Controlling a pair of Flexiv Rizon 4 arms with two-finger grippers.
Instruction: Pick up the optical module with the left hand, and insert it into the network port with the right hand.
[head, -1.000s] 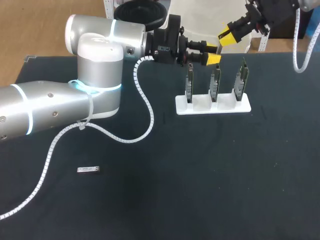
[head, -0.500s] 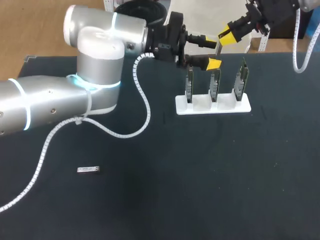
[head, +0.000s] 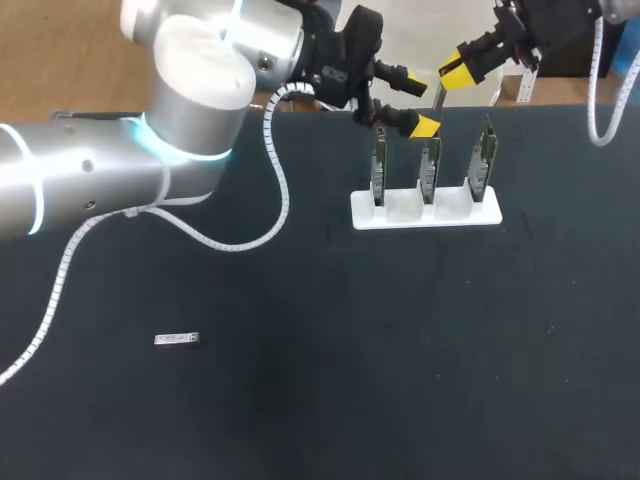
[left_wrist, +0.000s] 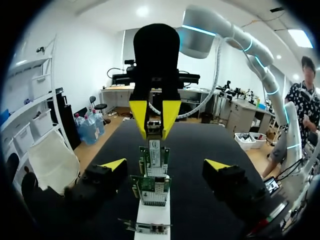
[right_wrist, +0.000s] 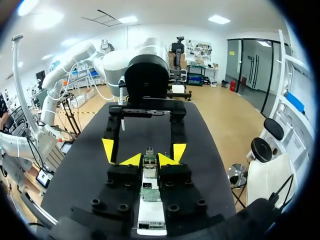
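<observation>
Black table (head: 400, 350), upper middle: the left gripper (head: 415, 98) has spread its fingers wide, empty now, leaving the optical module (left_wrist: 154, 126) pinched in the right gripper (head: 456, 72) above the card rack (head: 427, 215). Handover looks done; insertion next. A spare module (head: 177, 340) lies lower left.
</observation>
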